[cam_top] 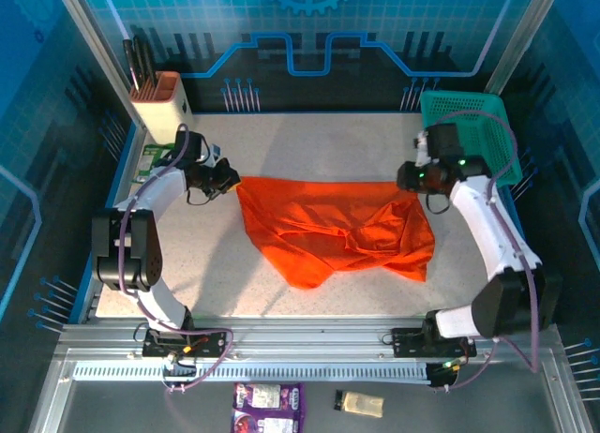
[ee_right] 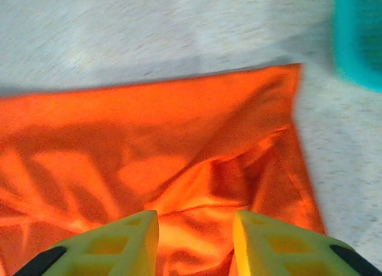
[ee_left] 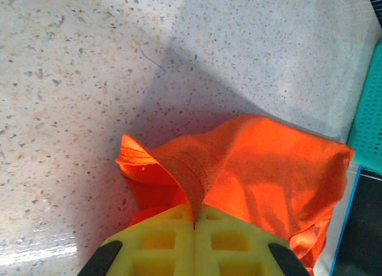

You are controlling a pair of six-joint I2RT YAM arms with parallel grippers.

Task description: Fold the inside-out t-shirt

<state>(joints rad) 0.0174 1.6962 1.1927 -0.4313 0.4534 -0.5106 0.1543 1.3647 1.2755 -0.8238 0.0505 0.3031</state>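
The bright orange t-shirt (cam_top: 337, 229) lies rumpled and partly spread across the middle of the table. My left gripper (cam_top: 228, 177) is at the shirt's far-left corner. Its yellow fingers (ee_left: 155, 240) are shut on a hemmed edge of the t-shirt (ee_left: 262, 162), which rises in a pinched fold from between them. My right gripper (cam_top: 405, 178) hovers at the shirt's far-right corner. Its yellow fingers (ee_right: 128, 237) stand apart above the t-shirt (ee_right: 149, 138), with cloth showing in the gap and nothing pinched.
A teal-green mesh basket (cam_top: 473, 124) stands at the back right, close behind the right arm. A knife block (cam_top: 157, 97) stands at the back left. The table's left rim (cam_top: 112, 203) is near the left arm. A packet and a small bottle lie below the front rail.
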